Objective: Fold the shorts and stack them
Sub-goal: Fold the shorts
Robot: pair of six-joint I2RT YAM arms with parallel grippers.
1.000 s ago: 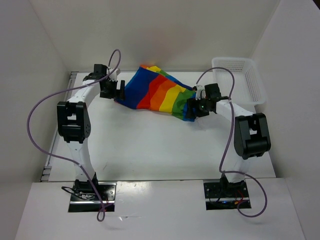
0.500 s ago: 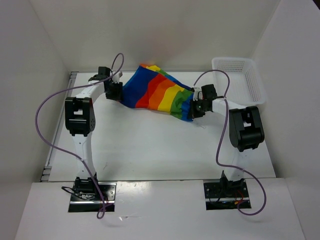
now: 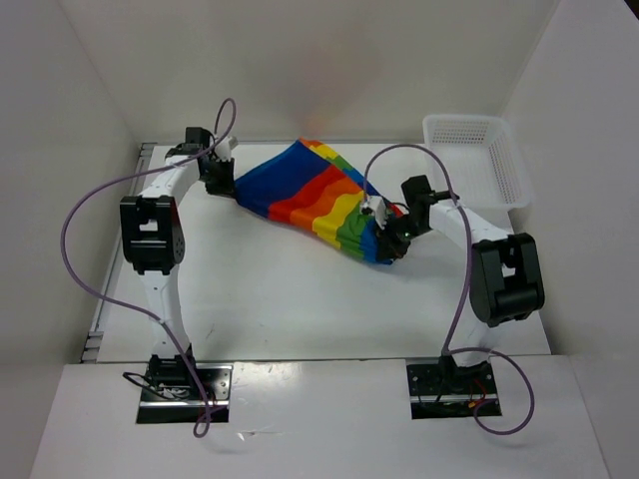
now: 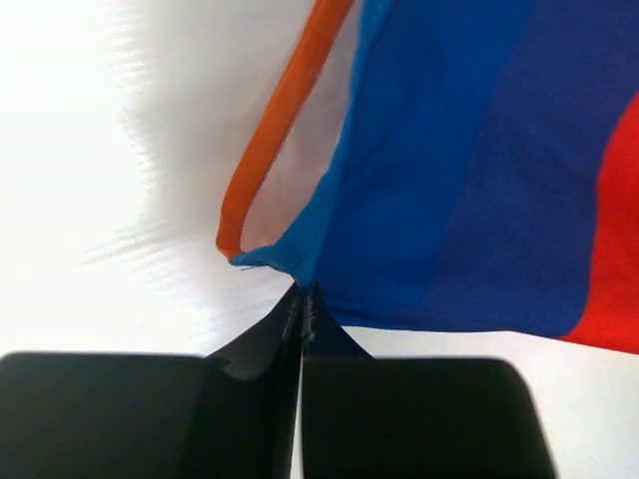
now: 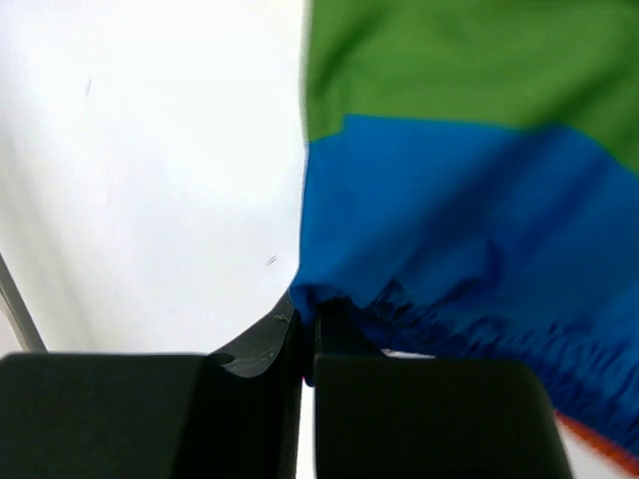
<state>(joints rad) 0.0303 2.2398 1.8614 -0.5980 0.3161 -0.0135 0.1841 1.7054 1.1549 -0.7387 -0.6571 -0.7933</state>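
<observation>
The rainbow-striped shorts [image 3: 310,196] lie between both arms toward the back of the table, blue at the left, green and blue at the right. My left gripper [image 3: 226,185] is shut on the blue hem corner of the shorts [image 4: 469,150], beside an orange-edged leg opening. My right gripper [image 3: 391,242] is shut on the gathered blue waistband end of the shorts [image 5: 449,220], under a green stripe.
A white mesh basket [image 3: 477,160] stands at the back right of the table [image 3: 280,289]. White walls close in the left, back and right. Purple cables loop from both arms.
Both grippers have shut on the shorts. The right gripper has moved nearer with its end, and the cloth still lies mostly on the table between the arms.
</observation>
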